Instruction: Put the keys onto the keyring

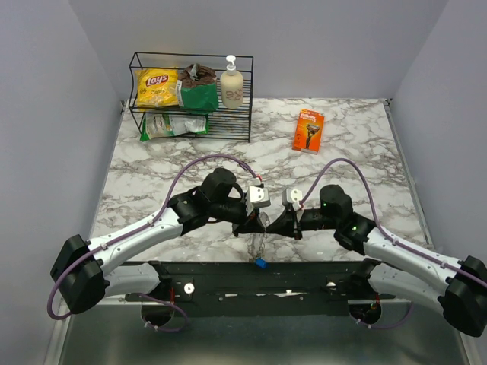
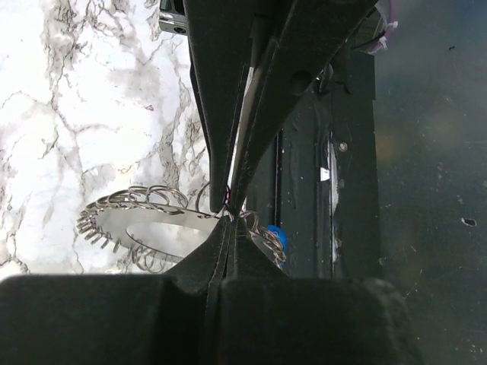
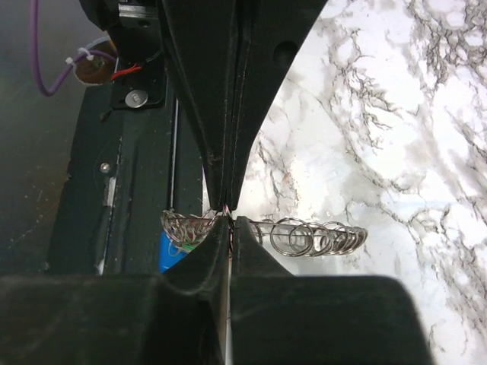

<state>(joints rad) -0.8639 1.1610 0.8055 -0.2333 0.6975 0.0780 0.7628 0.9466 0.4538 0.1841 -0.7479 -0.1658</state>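
Note:
The keyring is a silvery loop strung with several small wire rings, held between both grippers above the table's near edge. My left gripper is shut, its fingertips pinching the loop where they meet the right gripper's tips. My right gripper is shut on the same spot, with the rings fanning out to its right. A blue key head hangs at the loop's low end. It also shows in the left wrist view and the right wrist view. Other keys are hidden.
A black wire rack at the back left holds a yellow chips bag, a green bag and a soap bottle. An orange box lies at the back right. A black base rail runs under the keyring.

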